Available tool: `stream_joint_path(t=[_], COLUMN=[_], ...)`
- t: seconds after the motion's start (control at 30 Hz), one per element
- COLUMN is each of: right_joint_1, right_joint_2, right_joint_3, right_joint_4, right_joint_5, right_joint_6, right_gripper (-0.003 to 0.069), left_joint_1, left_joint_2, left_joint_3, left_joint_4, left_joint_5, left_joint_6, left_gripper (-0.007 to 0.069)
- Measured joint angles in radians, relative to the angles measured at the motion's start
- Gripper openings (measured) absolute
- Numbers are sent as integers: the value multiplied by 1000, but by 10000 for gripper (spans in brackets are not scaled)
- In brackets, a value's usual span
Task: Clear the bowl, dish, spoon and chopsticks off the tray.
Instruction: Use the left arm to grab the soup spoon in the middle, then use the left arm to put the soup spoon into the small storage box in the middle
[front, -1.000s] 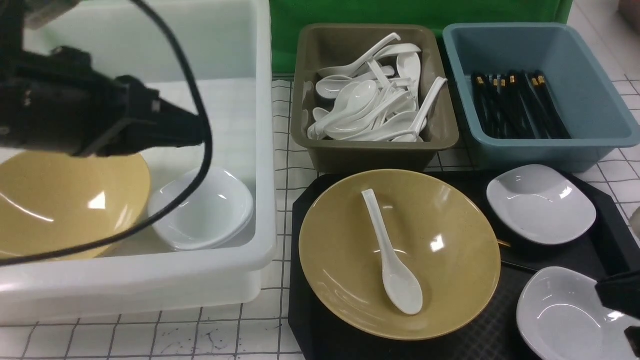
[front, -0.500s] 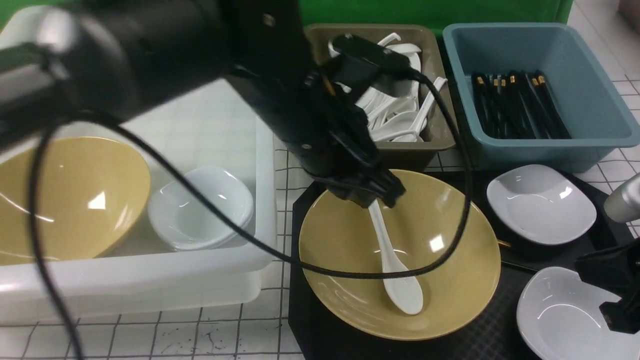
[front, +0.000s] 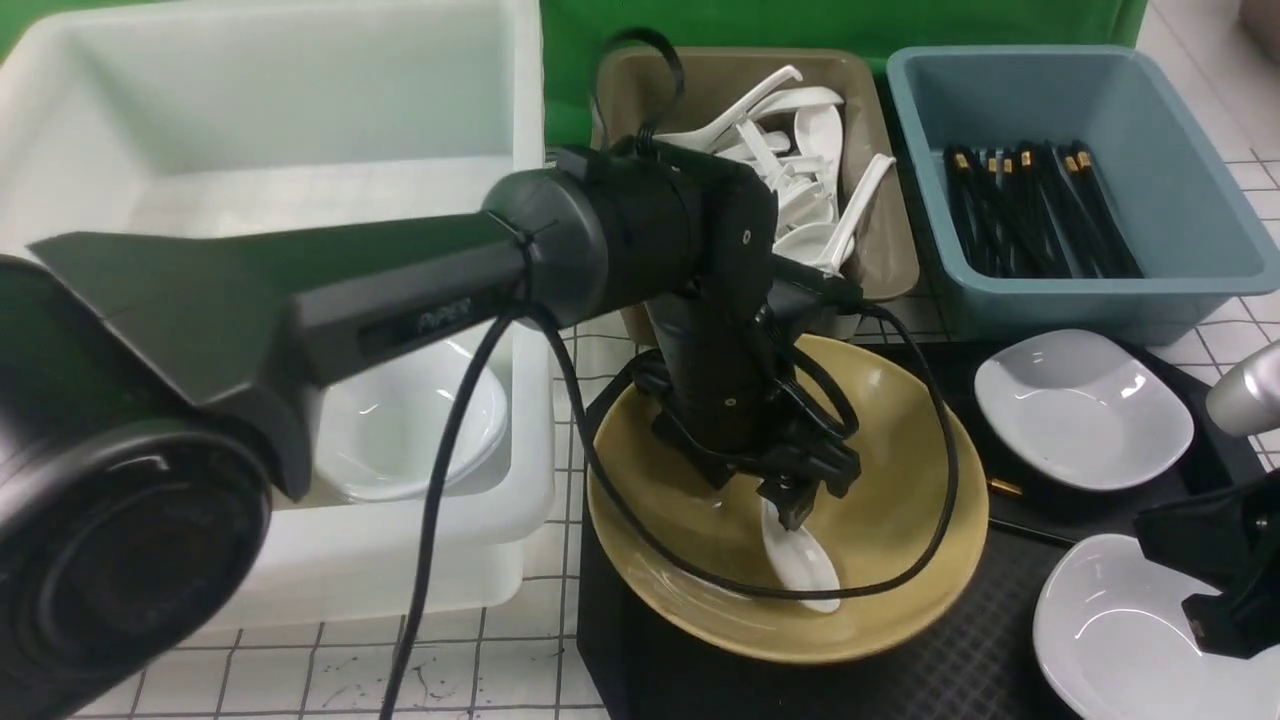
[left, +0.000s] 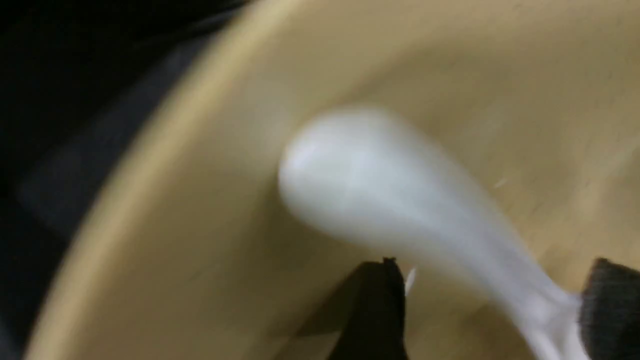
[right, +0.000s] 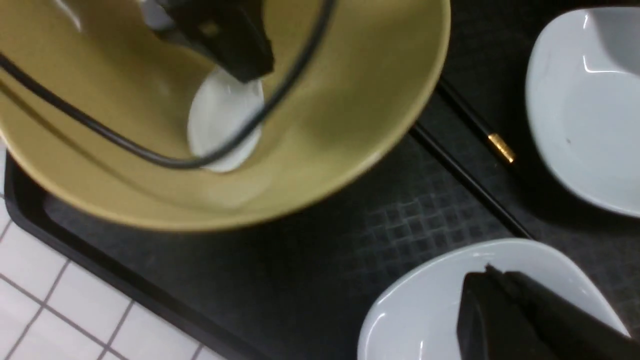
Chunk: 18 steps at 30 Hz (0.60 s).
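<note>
The black tray (front: 1000, 640) is carrying the yellow bowl (front: 900, 520). The left gripper (front: 795, 515) is reaching into that bowl, jaws spread wide on either side of the white spoon (front: 800, 560) lying inside. The right gripper (right: 480, 285) is pinched closed with nothing in it, hovering over a white dish (right: 425, 310) on the tray. The chopsticks (right: 500, 148) are lying between bowl and dish.

The front camera looks forward and down over the whole table (front: 500, 665); the left wrist camera is very close inside the bowl (left: 150, 225), blurred; the right wrist camera faces down, near the tray (right: 400, 215); all share the bowl.
</note>
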Motion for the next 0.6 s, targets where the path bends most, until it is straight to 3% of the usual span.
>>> stream_joint_path(t=[0.07, 0.1, 0.17, 0.2, 0.3, 0.47, 0.6], right_joint_1=[0, 0, 0, 0, 0, 0, 0], right_joint_2=[0, 0, 0, 0, 0, 0, 0], right_joint_3=[0, 0, 0, 0, 0, 0, 0], right_joint_4=[4, 5, 8, 8, 8, 9, 21], right_joint_5=[-1, -1, -1, -1, -1, -1, -1], right_joint_6=[0, 0, 0, 0, 0, 0, 0], right_gripper=[46, 46, 47, 47, 47, 47, 48], left_joint_1=[0, 0, 0, 0, 0, 0, 9], left_joint_2=[6, 6, 1, -3, -21, -97, -140], left_joint_3=[-2, -2, -2, -6, -26, -133, -241], left_joint_4=[-21, -21, -43, -51, -65, -65, 18], left_joint_5=[-36, -40, -84, -94, -84, -29, -147], left_joint_6=[7, 7, 9, 9, 19, 79, 115], left_gripper=[312, 300, 125, 77, 40, 39, 39])
